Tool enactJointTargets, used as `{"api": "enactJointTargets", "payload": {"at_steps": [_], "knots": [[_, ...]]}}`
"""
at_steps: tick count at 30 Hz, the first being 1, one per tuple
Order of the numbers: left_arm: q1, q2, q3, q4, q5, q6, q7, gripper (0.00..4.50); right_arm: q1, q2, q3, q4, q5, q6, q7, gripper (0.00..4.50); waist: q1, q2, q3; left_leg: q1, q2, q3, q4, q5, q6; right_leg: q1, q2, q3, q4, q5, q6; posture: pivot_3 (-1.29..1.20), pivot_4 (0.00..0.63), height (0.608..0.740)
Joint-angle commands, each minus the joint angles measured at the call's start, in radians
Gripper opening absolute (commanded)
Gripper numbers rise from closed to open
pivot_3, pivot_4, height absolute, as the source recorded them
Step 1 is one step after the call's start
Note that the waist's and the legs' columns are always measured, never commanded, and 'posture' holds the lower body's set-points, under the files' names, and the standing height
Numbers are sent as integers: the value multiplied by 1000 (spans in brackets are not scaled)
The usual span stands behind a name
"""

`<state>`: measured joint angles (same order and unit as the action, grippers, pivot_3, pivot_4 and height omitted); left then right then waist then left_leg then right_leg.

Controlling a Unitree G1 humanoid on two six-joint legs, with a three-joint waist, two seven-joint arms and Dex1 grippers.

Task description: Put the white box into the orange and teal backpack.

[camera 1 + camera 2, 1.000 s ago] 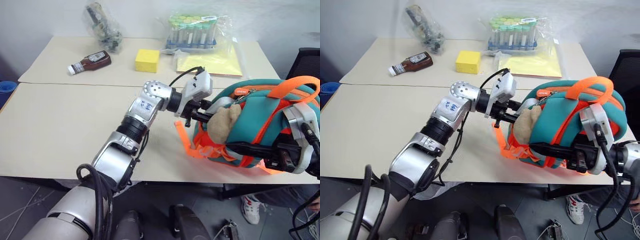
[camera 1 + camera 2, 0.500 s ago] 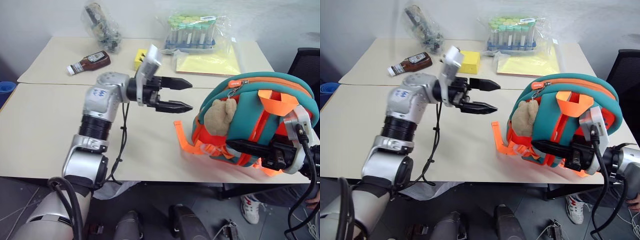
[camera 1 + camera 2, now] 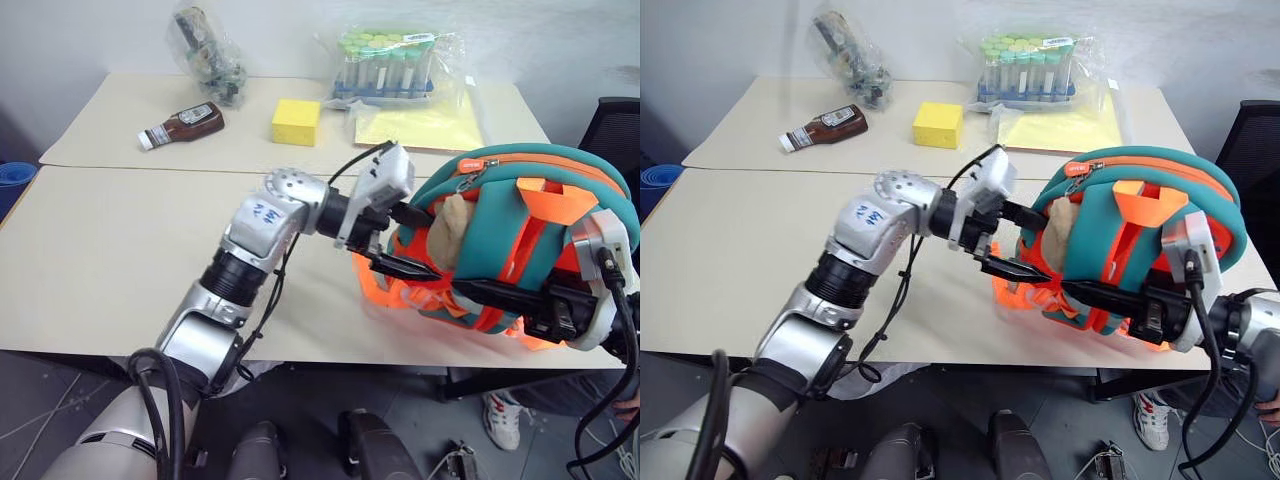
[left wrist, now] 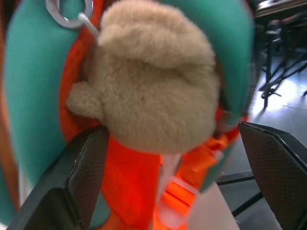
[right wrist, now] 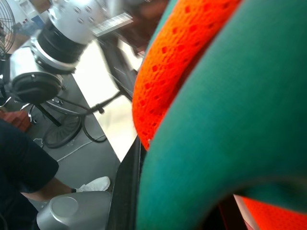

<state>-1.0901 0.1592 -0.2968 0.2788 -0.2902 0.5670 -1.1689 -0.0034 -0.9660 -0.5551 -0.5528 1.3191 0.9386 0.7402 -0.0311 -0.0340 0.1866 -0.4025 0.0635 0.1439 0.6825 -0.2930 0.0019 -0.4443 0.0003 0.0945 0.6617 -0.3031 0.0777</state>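
Table [image 3: 120, 270]: two matte beige laminate tops butted together, seam running 9 to 3 o'clock across the head views; smooth, flat.

Orange and teal backpack [image 3: 520, 230]: small domed soft pack, padded teal fabric, orange mesh panels, bright orange webbing straps; stands at 3 o'clock near the front edge; zip along the top reads as closed, slider at its left end; so I'd judge the box is already inside and the task is at or near its end; can't confirm contents.

White box: nowhere on the table; presumably in the pack.

Left gripper [image 3: 405, 240]: black jaws spread wide, holding nothing; one finger above, one below the tan plush toy [image 4: 158, 81] hanging off a metal ring; fuzzy, rounded.

Right gripper [image 3: 500, 297]: jaws clamped on the pack's lower strap/edge at 4 o'clock, steadying it.

Back of the table, 12 o'clock: clear plastic bag of green-capped tubes [image 3: 388, 60] on a yellow sheet; yellow foam sponge block [image 3: 295, 121]; crumpled clear bag [image 3: 205, 50] at 11; brown glossy sauce bottle [image 3: 182, 125] lying flat at 10.
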Motion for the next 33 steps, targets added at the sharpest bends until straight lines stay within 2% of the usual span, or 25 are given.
{"api": "enactJointTargets", "payload": {"at_steps": [1, 4, 11, 15, 17, 21, 22, 25, 28, 33], "knots": [[-39, -30, 28, -3, -15, -2, 33, 4457, 16, 10, -50, -44, 47, -18, -23, 0, 0, 0, 0, 0, 0, 0, 0, 0, 0, 0, 0, 0, 0, 0, 0, 0, 150, 740], [-52, -55, 58, 20, -25, 5, 69, 3893, 44, 21, -59, -57, 49, -28, -37, 0, 1, 0, 0, 0, 0, 0, 0, 0, 0, 0, 0, 0, 0, 0, 0, 0, 150, 740], [-73, -66, 114, 42, -65, 39, 74, 1769, 80, 35, -74, -70, 41, -52, -52, 0, 1, 0, 0, 0, 0, 0, 0, 0, 0, 0, 5, 0, -1, 0, 0, 0, 150, 740], [-73, -62, 130, 41, -87, 59, 55, 705, 87, 23, -104, -51, 37, -67, -43, 0, 1, 0, 0, 0, 0, 0, 0, 0, 0, 0, 5, 0, -1, 0, 0, 0, 150, 740], [-87, -47, 145, 50, -90, 54, 52, 440, 92, 21, -118, -39, 28, -71, -36, 0, 2, 0, 0, 0, 0, 0, 0, 0, 0, 0, 5, 0, -1, 0, 0, 0, 150, 740], [-180, 46, 189, 141, -102, 30, -24, 275, 116, 34, -126, -42, 8, -81, -15, 0, -3, 0, 0, 0, 0, 0, 0, 0, 0, 0, 6, 0, 0, 0, 0, 0, 150, 740], [-232, 94, 204, 215, -99, 5, -71, 274, 131, 40, -126, -43, -2, -86, -9, 0, -5, 0, 0, 0, 0, 0, 0, 0, 0, 0, 6, 0, 0, 0, 0, 0, 150, 740], [-380, 211, 197, 474, -33, -148, -170, 274, 152, 55, -119, -23, -14, -93, -36, 0, -11, 0, 0, 0, 0, 0, -1, 0, 0, -1, 7, 0, 0, 0, 0, 0, 150, 740], [-456, 253, 166, 660, 45, -311, -187, 274, 166, 62, -121, -22, -11, -100, -27, 0, -11, 1, 0, 0, 0, 1, -3, 0, 0, -2, 7, 0, -1, 0, 0, 0, 150, 740], [-424, 303, 51, 811, 253, -649, -182, 274, 199, 83, -116, -32, -35, -115, -23, 0, 0, 1, 0, -1, 0, 2, -1, -1, 1, -1, 6, -2, -2, 0, 0, 0, 150, 740]]}}
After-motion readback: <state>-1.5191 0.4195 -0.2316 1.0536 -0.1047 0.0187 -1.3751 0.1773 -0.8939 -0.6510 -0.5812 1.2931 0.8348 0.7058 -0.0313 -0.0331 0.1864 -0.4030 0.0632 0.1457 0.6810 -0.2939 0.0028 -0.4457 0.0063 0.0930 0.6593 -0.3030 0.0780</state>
